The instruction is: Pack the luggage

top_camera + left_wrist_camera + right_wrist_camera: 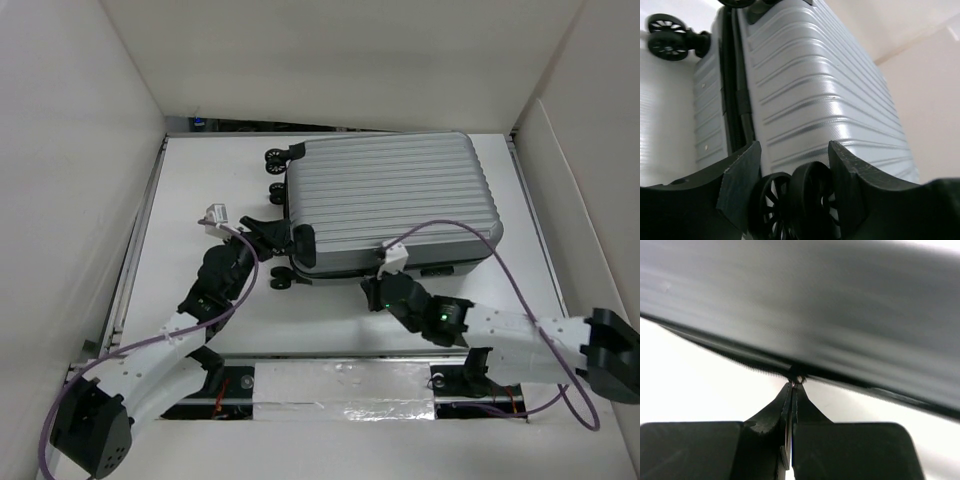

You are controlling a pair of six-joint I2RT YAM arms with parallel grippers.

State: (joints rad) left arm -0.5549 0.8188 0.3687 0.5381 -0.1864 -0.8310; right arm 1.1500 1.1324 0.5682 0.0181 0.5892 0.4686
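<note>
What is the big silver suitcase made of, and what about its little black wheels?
The luggage shell looks like hard plastic: silver-grey, ribbed, finely textured, with a soft sheen; thin metal can't be ruled out. The wheel looks like black moulded plastic, spoked and matte, maybe with a rubbery rim.

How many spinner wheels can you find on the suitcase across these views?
4: two spinner wheels at the suitcase's far-left corner, one at its near-left corner, one between the left fingers, largely hidden from above.
</note>
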